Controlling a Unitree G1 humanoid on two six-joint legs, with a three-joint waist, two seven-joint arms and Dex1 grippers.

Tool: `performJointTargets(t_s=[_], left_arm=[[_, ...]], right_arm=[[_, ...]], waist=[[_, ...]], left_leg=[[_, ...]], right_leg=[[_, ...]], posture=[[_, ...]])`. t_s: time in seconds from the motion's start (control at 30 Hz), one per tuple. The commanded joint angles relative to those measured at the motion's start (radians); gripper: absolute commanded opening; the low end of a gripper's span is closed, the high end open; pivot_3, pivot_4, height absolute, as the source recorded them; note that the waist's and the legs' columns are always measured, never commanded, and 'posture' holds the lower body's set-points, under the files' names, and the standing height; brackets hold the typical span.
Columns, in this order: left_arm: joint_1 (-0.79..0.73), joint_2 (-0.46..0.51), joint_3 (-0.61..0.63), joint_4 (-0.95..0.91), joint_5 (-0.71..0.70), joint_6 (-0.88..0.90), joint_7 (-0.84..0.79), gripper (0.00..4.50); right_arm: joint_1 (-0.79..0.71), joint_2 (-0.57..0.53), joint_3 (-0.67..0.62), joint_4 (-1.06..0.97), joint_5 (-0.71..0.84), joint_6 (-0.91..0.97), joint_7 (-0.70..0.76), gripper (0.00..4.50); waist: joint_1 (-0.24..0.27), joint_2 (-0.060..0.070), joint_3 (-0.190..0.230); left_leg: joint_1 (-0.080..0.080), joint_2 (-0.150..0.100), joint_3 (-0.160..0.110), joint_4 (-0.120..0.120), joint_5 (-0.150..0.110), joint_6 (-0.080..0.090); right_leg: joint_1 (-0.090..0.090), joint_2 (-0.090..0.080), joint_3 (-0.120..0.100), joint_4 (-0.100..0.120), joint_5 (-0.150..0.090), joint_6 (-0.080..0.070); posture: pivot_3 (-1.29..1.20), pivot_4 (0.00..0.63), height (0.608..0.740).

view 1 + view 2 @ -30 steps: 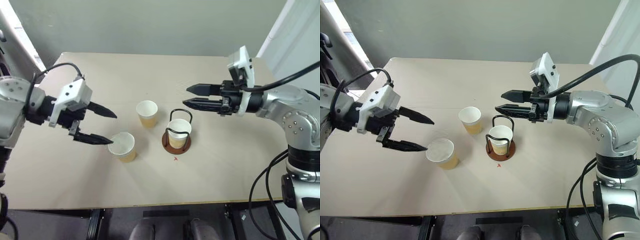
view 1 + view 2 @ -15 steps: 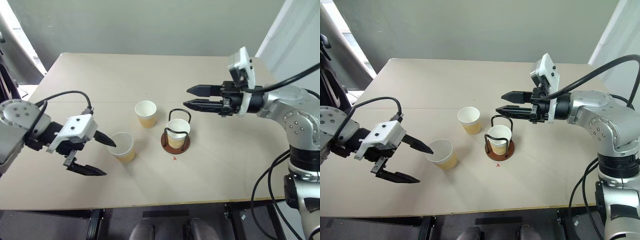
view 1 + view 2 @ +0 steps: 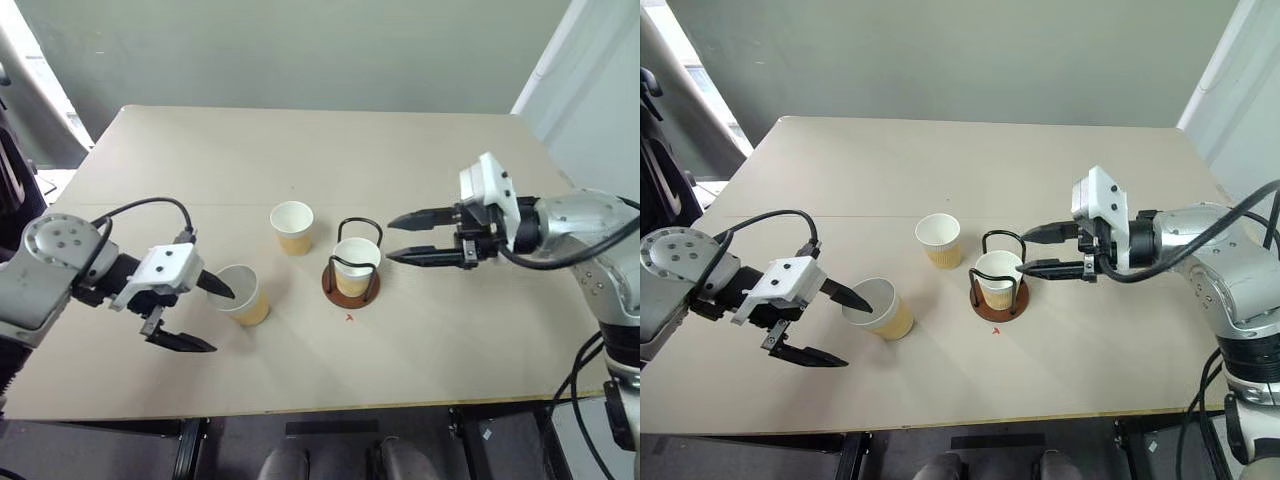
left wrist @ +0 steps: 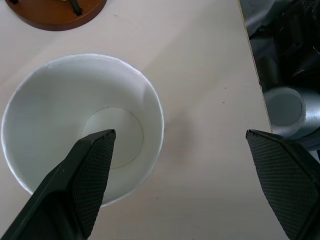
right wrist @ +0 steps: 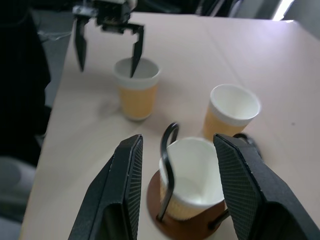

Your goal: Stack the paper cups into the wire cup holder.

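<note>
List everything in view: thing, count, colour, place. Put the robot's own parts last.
paper cups: three, tan-yellow walls with white rims and insides; one nearest the left gripper, one standing alone further back toward mid-table, one seated in the holder.
wire cup holder: one, reddish-brown disc base with black wire loops, near the table's middle, to the right of the loose cups.
table: one, light beige top, under everything.
left gripper: black fingers, open, one fingertip over the mouth of the nearest cup, the other outside its wall.
right gripper: black fingers, apart, empty, just right of the holder and pointing at it.
</note>
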Motion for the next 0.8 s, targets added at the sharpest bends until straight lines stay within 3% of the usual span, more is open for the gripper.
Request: performJointTargets(t_s=[0.03, 0.37, 0.57, 0.67, 0.8], left_arm=[[0.005, 0.006, 0.004, -0.010, -0.001, -0.029, -0.032, 4.50], [0.023, -0.031, -0.007, -0.023, 0.031, -0.057, -0.032, 4.50], [-0.028, -0.122, -0.016, -0.016, 0.106, -0.050, -0.011, 4.50], [-0.052, -0.170, -0.021, -0.013, 0.145, -0.036, 0.002, 3.95], [-0.068, -0.198, -0.020, -0.011, 0.176, -0.026, -0.007, 2.54]], right_arm=[[0.011, -0.031, -0.001, -0.020, -0.032, -0.057, 0.037, 2.18], [0.032, -0.033, 0.002, -0.016, -0.051, -0.091, 0.055, 2.18], [0.037, -0.031, 0.005, -0.013, -0.066, -0.107, 0.052, 2.18], [0.043, -0.032, 0.004, -0.018, -0.069, -0.108, 0.051, 2.20], [0.049, -0.036, 0.003, -0.018, -0.075, -0.111, 0.050, 2.20]], waist=[[0.000, 0.000, 0.000], [0.000, 0.000, 0.000], [0.002, 0.000, 0.000], [0.001, 0.000, 0.000], [0.000, 0.000, 0.000]], left_leg=[[0.000, 0.000, 0.000, 0.000, 0.000, 0.000], [0.000, 0.000, 0.000, 0.000, 0.000, 0.000], [0.000, 0.000, 0.000, 0.000, 0.000, 0.000], [0.000, 0.000, 0.000, 0.001, 0.000, 0.000], [0.000, 0.000, 0.000, 0.001, 0.000, 0.000]], right_leg=[[0.000, 0.000, 0.000, 0.000, 0.000, 0.000], [0.000, 0.000, 0.000, 0.000, 0.000, 0.000], [0.000, 0.000, 0.000, 0.001, 0.000, 0.000], [0.001, 0.000, 0.000, 0.001, 0.000, 0.000], [0.001, 0.000, 0.000, 0.001, 0.000, 0.000]], posture=[[0.00, 0.150, 0.740], [0.00, 0.150, 0.740], [0.00, 0.150, 0.740], [0.00, 0.150, 0.740], [0.00, 0.150, 0.740]])
